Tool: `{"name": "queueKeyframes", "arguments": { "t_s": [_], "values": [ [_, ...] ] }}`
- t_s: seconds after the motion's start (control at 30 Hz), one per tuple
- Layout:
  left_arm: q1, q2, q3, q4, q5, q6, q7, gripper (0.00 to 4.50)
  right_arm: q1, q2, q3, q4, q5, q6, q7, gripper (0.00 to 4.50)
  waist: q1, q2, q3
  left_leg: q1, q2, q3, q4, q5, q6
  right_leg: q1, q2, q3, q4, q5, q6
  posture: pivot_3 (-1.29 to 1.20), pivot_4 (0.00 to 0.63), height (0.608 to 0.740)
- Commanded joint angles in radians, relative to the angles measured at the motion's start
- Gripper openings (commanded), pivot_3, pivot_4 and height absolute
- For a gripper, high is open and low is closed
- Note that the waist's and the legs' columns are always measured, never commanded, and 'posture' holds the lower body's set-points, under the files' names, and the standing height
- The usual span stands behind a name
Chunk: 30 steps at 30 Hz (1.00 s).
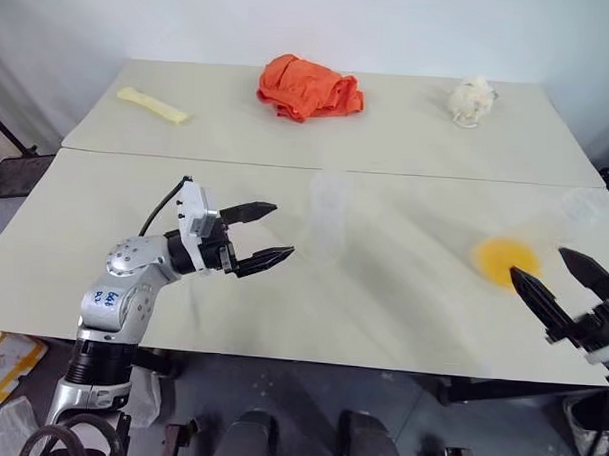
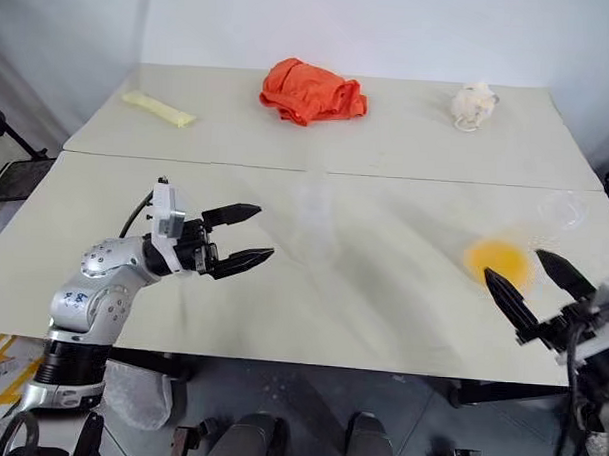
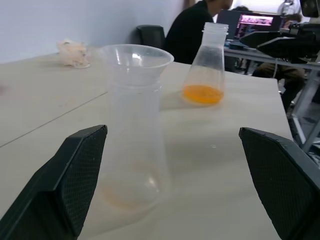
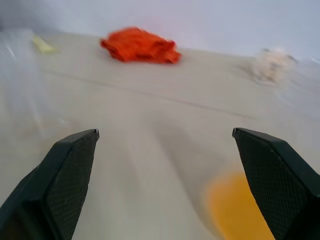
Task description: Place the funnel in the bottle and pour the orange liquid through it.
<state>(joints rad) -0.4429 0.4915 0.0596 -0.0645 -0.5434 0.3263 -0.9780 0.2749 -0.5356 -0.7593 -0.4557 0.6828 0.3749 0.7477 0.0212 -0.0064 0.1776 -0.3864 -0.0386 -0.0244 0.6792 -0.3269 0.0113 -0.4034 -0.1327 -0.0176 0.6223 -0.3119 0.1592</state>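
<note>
One funnel (image 3: 136, 59) sits in one bottle (image 3: 134, 150) ahead of the spread, empty left claw (image 1: 269, 232); orange liquid (image 3: 202, 93) sits beyond, near the spread right claw (image 1: 563, 279).

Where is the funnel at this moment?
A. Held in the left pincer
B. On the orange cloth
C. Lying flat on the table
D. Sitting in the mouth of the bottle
D: the funnel sits upright in the bottle, its rim above the neck.

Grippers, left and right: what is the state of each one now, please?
Left gripper: open, holding nothing.
Right gripper: open, holding nothing.
</note>
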Motion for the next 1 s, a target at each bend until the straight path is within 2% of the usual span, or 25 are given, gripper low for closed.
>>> {"name": "queueKeyframes", "arguments": {
  "t_s": [0.03,0.2,0.33,0.43,0.53,0.83,0.97,1.0],
  "values": [
    [-0.019,0.002,0.002,-0.015,-0.007,-0.011,-0.016,4.5,0.04,0.011,-0.048,0.051,-0.046,-0.098,-0.004,4.48,-0.004,0.0,0.0,0.001,0.0,0.001,0.0,0.0,0.0,0.0,0.0,0.001,0.0,0.0,0.0,0.0,0.15,0.74],
    [-0.011,-0.009,0.005,-0.032,0.001,-0.023,0.0,4.5,0.019,-0.02,-0.028,0.112,-0.059,-0.072,-0.069,4.48,-0.009,0.0,0.0,0.002,0.001,0.004,0.0,0.0,0.0,0.0,0.001,0.004,0.0,0.0,0.0,0.0,0.15,0.74],
    [0.006,-0.007,0.007,-0.055,-0.013,-0.004,0.003,4.5,-0.088,-0.08,0.013,0.187,-0.085,-0.055,-0.109,4.48,-0.018,0.0,0.0,0.003,0.001,0.005,0.0,0.0,0.001,0.0,0.0,0.006,0.0,0.0,0.0,0.0,0.15,0.74],
    [0.021,-0.014,0.009,-0.079,-0.009,-0.008,0.023,4.5,-0.225,-0.135,0.049,0.293,-0.103,0.003,-0.179,4.48,-0.02,0.0,0.0,0.003,0.001,0.005,0.0,0.0,0.001,0.0,0.0,0.005,-0.001,0.0,0.0,0.0,0.15,0.74],
    [0.041,-0.014,0.014,-0.109,-0.011,-0.003,0.044,4.5,-0.342,-0.188,0.122,0.399,-0.139,0.017,-0.166,4.48,-0.022,0.0,0.0,0.002,0.0,0.005,0.001,0.001,0.001,0.0,-0.001,0.005,0.0,0.0,0.0,0.0,0.15,0.74],
    [0.091,-0.001,0.039,-0.172,-0.018,0.002,0.092,4.5,-0.591,-0.201,0.206,0.583,-0.142,0.023,-0.159,4.48,-0.02,0.001,0.0,0.001,0.0,0.005,0.001,0.0,0.001,-0.001,-0.001,0.004,-0.001,0.0,0.0,0.0,0.15,0.74],
    [0.099,0.001,0.043,-0.181,-0.018,0.001,0.104,4.5,-0.656,-0.194,0.212,0.63,-0.135,0.017,-0.157,4.48,-0.021,0.001,0.0,0.001,0.001,0.005,0.001,0.0,0.001,-0.001,-0.001,0.004,0.0,0.0,0.0,0.0,0.15,0.74],
    [0.101,0.001,0.042,-0.182,-0.018,0.0,0.105,4.5,-0.665,-0.194,0.215,0.634,-0.135,0.02,-0.156,4.31,-0.02,0.001,0.0,0.001,0.001,0.005,0.001,0.0,0.001,-0.001,-0.001,0.003,0.0,0.0,0.0,0.0,0.15,0.74]
  ]
}}
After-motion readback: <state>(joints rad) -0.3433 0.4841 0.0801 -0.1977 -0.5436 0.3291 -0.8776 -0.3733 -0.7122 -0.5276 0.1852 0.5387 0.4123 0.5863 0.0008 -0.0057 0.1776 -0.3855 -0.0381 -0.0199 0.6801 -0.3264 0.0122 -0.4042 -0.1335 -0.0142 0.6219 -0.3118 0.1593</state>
